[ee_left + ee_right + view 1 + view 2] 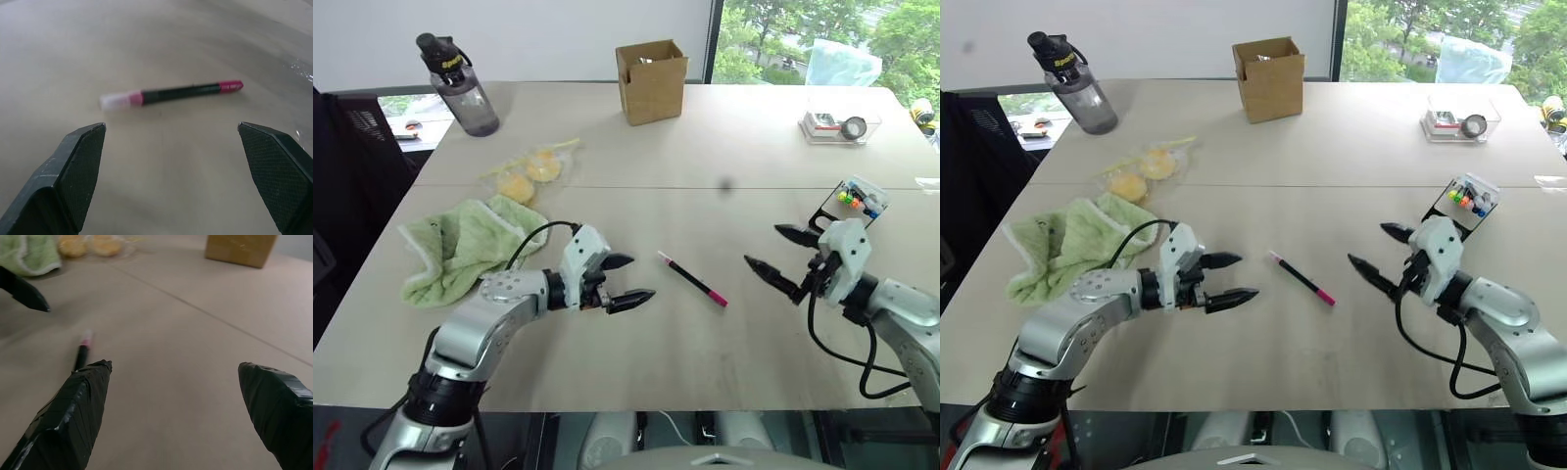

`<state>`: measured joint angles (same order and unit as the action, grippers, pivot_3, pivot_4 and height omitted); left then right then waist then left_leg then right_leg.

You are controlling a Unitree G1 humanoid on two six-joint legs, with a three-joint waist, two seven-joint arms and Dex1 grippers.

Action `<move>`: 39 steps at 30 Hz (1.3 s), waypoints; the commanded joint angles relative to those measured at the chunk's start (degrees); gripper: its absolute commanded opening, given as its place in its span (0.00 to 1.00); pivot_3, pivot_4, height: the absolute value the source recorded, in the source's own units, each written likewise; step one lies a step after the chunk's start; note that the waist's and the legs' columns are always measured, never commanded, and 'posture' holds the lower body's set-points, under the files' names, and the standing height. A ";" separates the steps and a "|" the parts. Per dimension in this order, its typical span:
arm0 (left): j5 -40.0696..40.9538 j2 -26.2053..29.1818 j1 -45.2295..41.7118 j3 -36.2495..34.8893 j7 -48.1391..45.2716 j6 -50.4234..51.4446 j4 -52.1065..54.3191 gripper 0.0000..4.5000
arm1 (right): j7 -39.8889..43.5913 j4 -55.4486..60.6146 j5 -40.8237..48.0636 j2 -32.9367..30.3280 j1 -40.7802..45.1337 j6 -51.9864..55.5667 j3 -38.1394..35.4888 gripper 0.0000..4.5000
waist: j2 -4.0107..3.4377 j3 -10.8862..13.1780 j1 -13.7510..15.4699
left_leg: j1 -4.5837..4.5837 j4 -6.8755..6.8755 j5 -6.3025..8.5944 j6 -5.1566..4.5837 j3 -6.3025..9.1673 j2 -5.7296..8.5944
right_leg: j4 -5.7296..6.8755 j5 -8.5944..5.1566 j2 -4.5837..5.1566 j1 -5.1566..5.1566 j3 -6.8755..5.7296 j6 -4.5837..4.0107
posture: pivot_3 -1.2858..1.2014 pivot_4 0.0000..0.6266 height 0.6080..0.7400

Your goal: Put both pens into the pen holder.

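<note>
One pen [692, 279] – pink-ended – lies flat on the table [734, 157] between the spread, empty left gripper [625, 281] and right gripper [775, 251]; whichever takes it should straddle the barrel mid-length, then carry it to the pen holder [855, 202].

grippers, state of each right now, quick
left gripper: jaws open, holding nothing
right gripper: jaws open, holding nothing
</note>
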<state>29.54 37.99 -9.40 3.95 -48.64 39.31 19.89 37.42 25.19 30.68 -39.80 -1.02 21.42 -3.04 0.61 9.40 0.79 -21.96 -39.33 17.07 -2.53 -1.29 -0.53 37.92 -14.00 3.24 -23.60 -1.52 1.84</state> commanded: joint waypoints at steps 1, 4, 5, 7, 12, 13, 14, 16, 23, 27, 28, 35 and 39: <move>1.85 0.04 4.00 -3.45 0.84 -0.57 4.26 1.00 | 1.95 3.81 -1.32 -0.43 -1.76 1.20 2.66 0.98 | 0.00 0.00 0.07 | -0.01 0.00 0.00 0.00 0.02 0.00 | 0.01 0.00 0.00 0.00 -0.02 0.00 | 0.52 0.24 1.00; 0.35 -0.68 7.44 -3.69 2.01 -2.48 4.54 1.00 | 1.67 3.87 -3.88 0.22 -2.22 1.05 5.12 0.98 | 0.00 0.00 0.02 | -0.02 0.01 0.00 0.01 0.02 -0.01 | -0.03 0.00 0.01 0.00 -0.01 0.00 | 0.52 0.24 1.00; 0.37 -1.40 7.69 -3.82 2.80 -2.78 4.61 1.00 | 1.68 3.70 -4.55 0.38 -2.31 0.79 5.58 0.98 | 0.00 0.00 0.03 | -0.03 0.00 0.00 0.01 0.02 -0.01 | -0.03 0.00 0.01 -0.01 -0.02 0.00 | 0.52 0.24 1.00; 0.51 -3.49 7.19 -4.04 4.35 -3.92 4.86 1.00 | 2.39 3.57 -5.07 0.59 -2.63 0.38 6.10 0.98 | 0.02 -0.01 0.20 | -0.03 0.00 0.00 0.01 0.02 -0.01 | -0.02 0.00 0.01 0.00 -0.02 -0.01 | 0.52 0.24 1.00; 1.13 -2.61 0.06 -0.21 -5.24 -7.02 0.94 1.00 | 4.98 4.44 -2.00 -0.39 -4.26 3.09 4.53 0.98 | 0.04 -0.02 0.25 | -0.03 -0.04 0.00 0.01 0.06 0.00 | -0.01 0.01 -0.01 0.03 -0.10 -0.02 | 0.52 0.24 1.00; 0.17 -1.77 -1.43 0.94 -7.75 -8.28 -0.57 1.00 | 5.35 4.64 -1.48 -0.73 -4.43 3.93 4.22 0.98 | 0.04 -0.02 0.24 | -0.02 -0.04 0.00 0.01 0.05 0.01 | -0.01 0.01 -0.04 0.03 -0.10 -0.02 | 0.52 0.24 1.00; -1.72 -1.42 -4.21 2.29 -9.95 -10.74 -3.95 1.00 | 5.71 4.90 -0.92 -1.26 -4.60 4.72 3.63 0.98 | 0.02 -0.02 0.11 | -0.02 -0.04 0.00 0.01 0.04 0.02 | -0.01 0.01 -0.14 0.03 -0.10 -0.03 | 0.52 0.24 1.00; -6.04 -1.73 -12.49 5.87 -15.33 -16.77 -13.76 1.00 | 5.94 5.41 0.52 -2.19 -5.14 6.07 1.46 0.98 | 0.01 -0.02 0.09 | -0.01 -0.03 0.00 0.01 0.01 0.07 | -0.01 0.01 -0.26 0.04 -0.07 -0.02 | 0.52 0.24 1.00; -20.37 -10.80 -37.99 17.02 -31.44 -42.58 -53.34 1.00 | 4.02 9.18 4.22 -2.12 -10.68 9.48 -5.90 0.98 | 0.13 -0.05 0.43 | -0.11 -0.12 0.04 -0.09 0.01 0.23 | -0.11 0.02 -0.37 0.05 -0.30 0.00 | 0.52 0.24 1.00; -24.48 -16.79 -46.24 18.93 -37.30 -51.45 -69.34 1.00 | 0.01 13.44 4.58 0.40 -15.38 10.48 -8.10 0.98 | 0.17 -0.02 -0.03 | -0.27 -0.13 0.15 -0.27 0.03 0.28 | -0.22 0.02 -0.39 -0.07 -0.25 0.03 | 0.52 0.24 1.00; -25.09 -17.66 -47.44 19.10 -39.00 -52.75 -72.00 1.00 | -0.89 14.25 4.43 1.04 -16.28 10.61 -8.37 0.98 | 0.18 -0.02 -0.10 | -0.36 -0.13 0.15 -0.28 0.08 0.27 | -0.25 0.01 -0.41 -0.14 -0.26 0.04 | 0.52 0.24 1.00; -29.79 -20.19 -52.91 21.14 -43.86 -57.98 -84.31 0.88 | -4.95 17.54 1.89 3.73 -21.48 9.88 -9.26 1.00 | 0.20 -0.01 -0.02 | -0.43 -0.20 0.18 -0.32 0.20 0.25 | -0.12 0.01 -0.45 -0.24 -0.24 0.05 | 0.52 0.24 1.00; -32.14 -20.29 -53.38 22.98 -43.86 -60.95 -87.00 0.49 | -6.36 18.38 1.64 4.53 -20.57 10.41 -8.58 1.00 | 0.19 -0.01 -0.12 | -0.44 -0.48 0.18 -0.33 0.21 0.24 | -0.03 0.01 -0.45 -0.18 -0.21 0.06 | 0.52 0.24 1.00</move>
<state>-0.78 17.67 -62.85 25.45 -91.42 -20.28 -65.86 31.62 41.02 32.01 -35.40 -22.01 32.23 -10.70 0.80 9.38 0.66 -22.40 -39.93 17.26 -2.88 -1.08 -0.31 37.96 -14.00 2.78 -23.77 -1.71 1.90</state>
